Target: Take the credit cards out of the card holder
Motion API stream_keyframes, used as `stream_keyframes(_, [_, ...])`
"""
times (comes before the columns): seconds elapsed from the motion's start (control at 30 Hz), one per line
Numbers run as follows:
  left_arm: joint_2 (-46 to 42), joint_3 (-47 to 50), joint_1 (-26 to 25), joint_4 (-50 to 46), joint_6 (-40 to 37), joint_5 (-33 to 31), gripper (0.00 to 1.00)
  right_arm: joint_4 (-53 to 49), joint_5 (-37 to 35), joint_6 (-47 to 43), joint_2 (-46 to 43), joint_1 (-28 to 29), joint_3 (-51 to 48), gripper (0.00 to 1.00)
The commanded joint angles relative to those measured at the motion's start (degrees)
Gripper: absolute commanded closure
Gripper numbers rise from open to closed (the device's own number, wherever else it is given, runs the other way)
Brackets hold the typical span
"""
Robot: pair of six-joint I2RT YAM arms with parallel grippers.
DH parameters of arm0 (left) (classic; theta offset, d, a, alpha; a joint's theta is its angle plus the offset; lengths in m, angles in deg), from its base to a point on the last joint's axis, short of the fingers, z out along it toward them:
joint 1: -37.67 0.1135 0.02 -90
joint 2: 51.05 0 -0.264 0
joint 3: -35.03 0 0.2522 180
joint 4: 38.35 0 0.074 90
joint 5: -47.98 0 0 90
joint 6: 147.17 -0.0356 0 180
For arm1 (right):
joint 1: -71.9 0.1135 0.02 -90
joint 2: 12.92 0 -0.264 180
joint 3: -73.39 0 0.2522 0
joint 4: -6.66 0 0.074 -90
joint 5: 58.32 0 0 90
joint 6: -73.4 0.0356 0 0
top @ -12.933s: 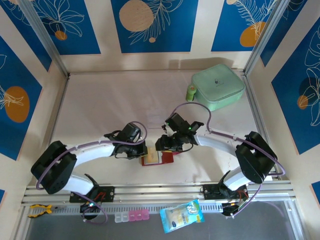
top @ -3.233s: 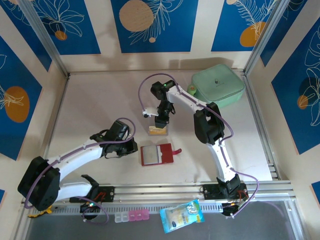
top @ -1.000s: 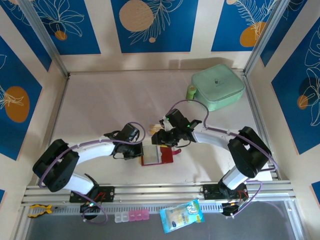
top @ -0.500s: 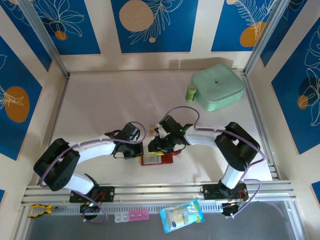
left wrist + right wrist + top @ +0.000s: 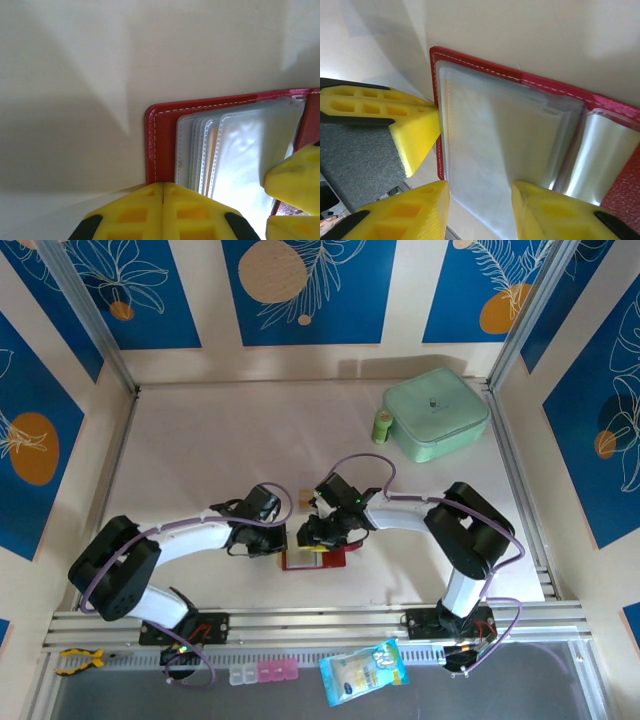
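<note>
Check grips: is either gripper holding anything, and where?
Nothing clearly held. Left gripper is shut, tips against the holder's edge. Right gripper has its jaws apart, astride the clear pockets, not clamped.

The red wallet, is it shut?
No, the red wallet lies open on the table, with its clear pockets showing.

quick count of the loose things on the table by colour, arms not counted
red: 1, the card holder
green: 2, the mint case and the small container beside it
tan: 1, the card lying just beyond the holder
total: 4
</note>
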Motion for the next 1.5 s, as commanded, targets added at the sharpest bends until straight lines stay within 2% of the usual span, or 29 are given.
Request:
stream_keyframes(0.0, [0.56, -0.49, -0.48, -2.56, -0.76, -1.52, 0.98, -4.02, -2.57, -0.67, -1.72, -0.26, -0.16, 0.61])
stream_keyframes(0.8, [-2.67, -2.8, -0.53, -4.95, -0.51, -1.79, 0.97, -1.83, -0.93, -0.9, -2.38, -1.78, -3.16, 0.64])
stream_keyframes(1.07, [-2.7, -5.22, -0.89, -4.23, 0.11, 0.65, 0.93, -1.36, -0.62, -1.05, -2.43, -2.05, -3.76, 0.65])
stream_keyframes(1.47, [-1.24, -3.95, -1.38, -3.8, 0.65, 0.16, 0.94, -1.71, -1.41, -1.25, -1.64, -2.19, -3.95, 0.75])
